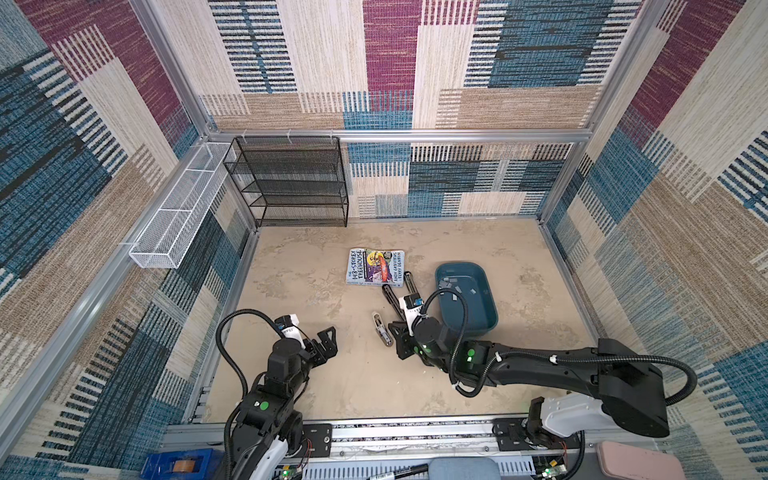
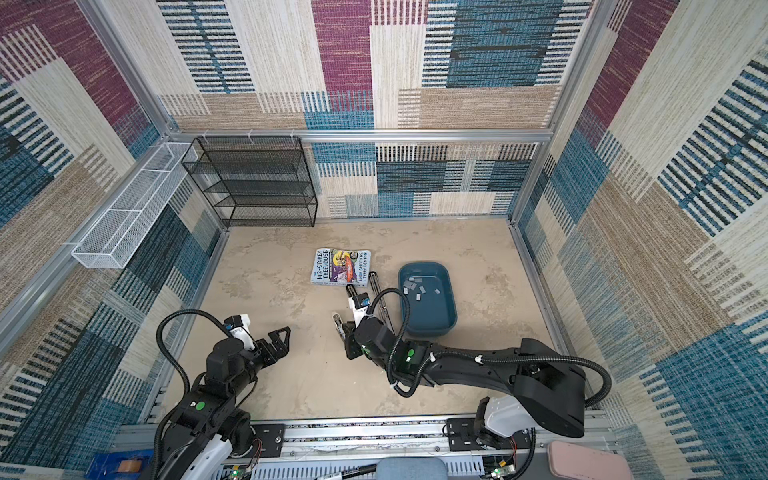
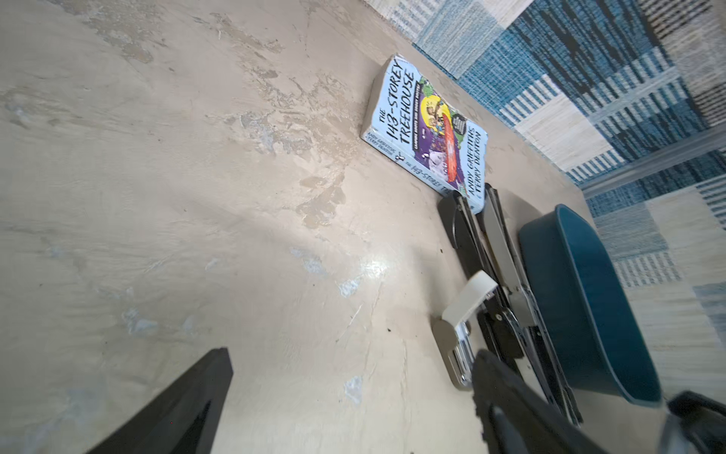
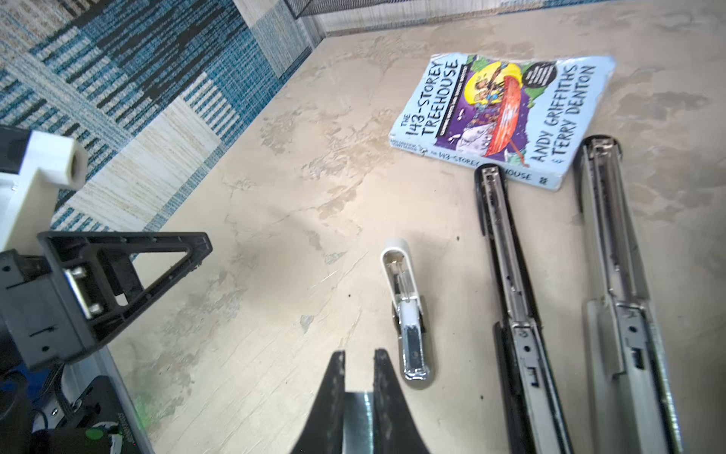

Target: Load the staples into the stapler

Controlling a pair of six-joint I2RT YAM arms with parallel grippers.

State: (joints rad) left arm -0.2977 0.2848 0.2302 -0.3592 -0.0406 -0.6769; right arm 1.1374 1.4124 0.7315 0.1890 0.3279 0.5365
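Note:
My right gripper (image 4: 359,361) is shut on a silver strip of staples (image 4: 357,416), hovering just beside the near end of a small white-and-silver stapler (image 4: 406,314) that lies open on the table (image 1: 381,328). Two long black staplers (image 4: 510,275) (image 4: 616,283) lie open beside it, toward the tray. More staples (image 1: 453,286) (image 2: 417,286) lie loose in the blue tray (image 1: 492,328). My left gripper (image 1: 328,338) (image 3: 353,393) stands wide open over bare table to the left, holding nothing.
A paperback book (image 1: 376,267) lies flat behind the staplers, touching the long ones' far ends. A black mesh shelf (image 1: 291,183) stands at the back left, and a white mesh basket (image 1: 174,216) hangs on the left wall.

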